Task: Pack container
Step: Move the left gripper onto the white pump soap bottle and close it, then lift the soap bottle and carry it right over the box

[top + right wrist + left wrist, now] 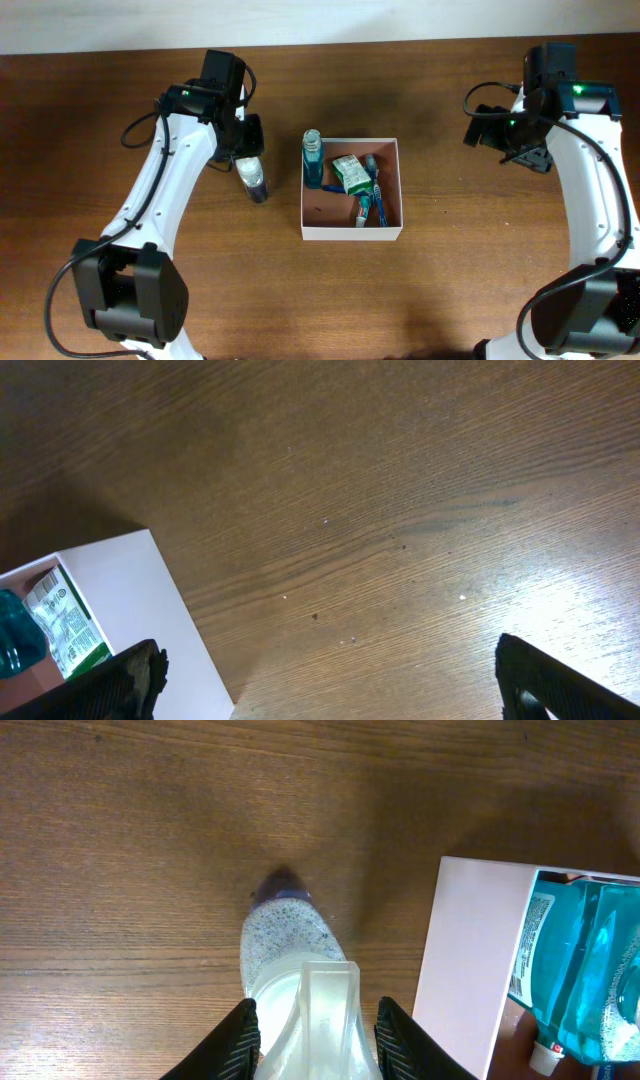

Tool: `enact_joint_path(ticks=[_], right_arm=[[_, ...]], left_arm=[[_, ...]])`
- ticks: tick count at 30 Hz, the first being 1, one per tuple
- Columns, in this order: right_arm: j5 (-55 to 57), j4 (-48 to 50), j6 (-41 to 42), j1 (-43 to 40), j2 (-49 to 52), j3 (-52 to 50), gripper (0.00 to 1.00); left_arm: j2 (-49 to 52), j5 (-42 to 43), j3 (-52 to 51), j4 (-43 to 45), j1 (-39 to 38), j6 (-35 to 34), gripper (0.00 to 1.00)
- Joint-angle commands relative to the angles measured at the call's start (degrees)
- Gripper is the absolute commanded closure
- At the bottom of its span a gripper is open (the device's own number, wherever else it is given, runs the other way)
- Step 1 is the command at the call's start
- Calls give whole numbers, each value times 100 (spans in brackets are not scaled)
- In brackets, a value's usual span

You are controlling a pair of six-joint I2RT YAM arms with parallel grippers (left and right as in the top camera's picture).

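The container [352, 234], a shallow square box with white walls and a reddish-brown inside, stands mid-table. It holds a blue bottle [314, 160] along its left wall, a green packet [350, 174] and blue toothbrush-like items [372, 205]. A clear bottle [254, 180] with speckled contents and a white cap stands left of the box. My left gripper [247, 150] is over its top. In the left wrist view its fingers [315, 1040] press both sides of the bottle [290, 940], next to the box wall [470, 960]. My right gripper [530, 150] is wide open and empty [330, 680].
The wooden table [450, 300] surrounds the box. In the right wrist view the box's white wall [120, 590] and the green packet [65, 622] sit at the lower left. The blue bottle also shows in the left wrist view [580, 970].
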Motion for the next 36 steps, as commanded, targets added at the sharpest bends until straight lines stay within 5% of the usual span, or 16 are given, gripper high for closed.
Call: enact_joint_path(ticks=[1, 27, 36], right_arm=[[74, -2, 24, -31, -57, 48, 2], [72, -2, 24, -31, -57, 48, 2], [72, -2, 22, -31, -59, 48, 2]], left_arm=[[-57, -129, 4, -59, 0, 13, 65], [-1589, 374, 7, -588, -13, 140, 70], [-2409, 695, 7, -610, -608, 140, 71]])
